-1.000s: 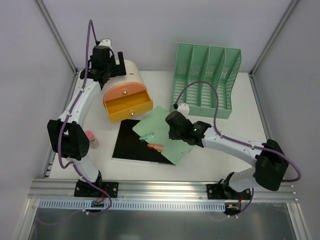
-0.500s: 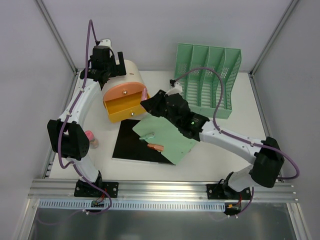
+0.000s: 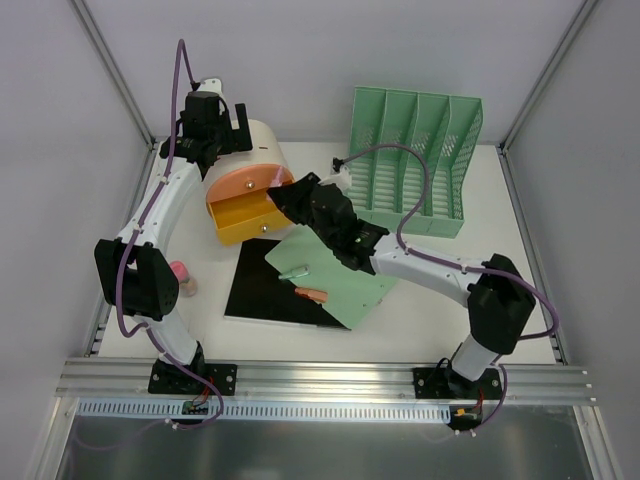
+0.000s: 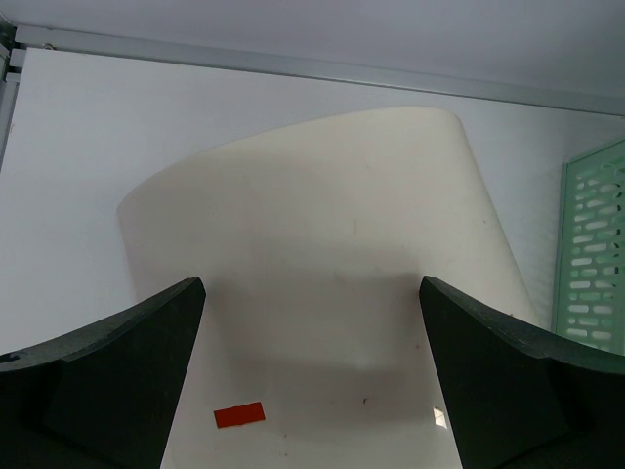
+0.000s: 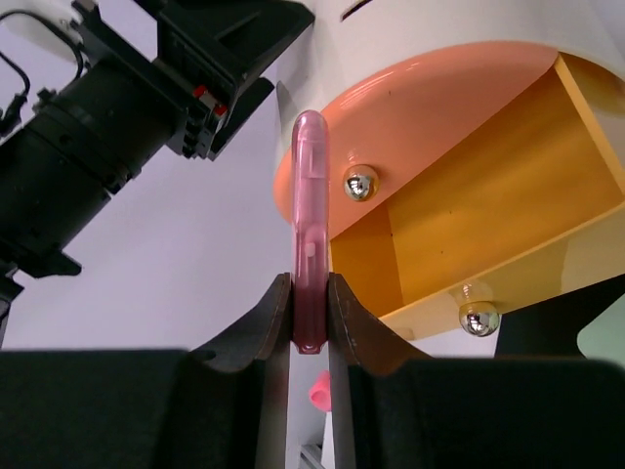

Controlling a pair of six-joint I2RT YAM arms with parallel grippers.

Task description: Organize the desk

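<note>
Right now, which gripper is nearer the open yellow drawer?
Right. The right gripper, shut on a pink pen, hangs just above the yellow drawer; the left gripper sits open over the cream cabinet, farther back.

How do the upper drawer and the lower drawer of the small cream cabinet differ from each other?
The upper drawer is shut, while the lower drawer is pulled out with its inside showing. The upper drawer has an orange, arched front; the lower drawer is yellow with straight edges. Both sit in the same cream cabinet, and each has a shiny round knob.
</note>
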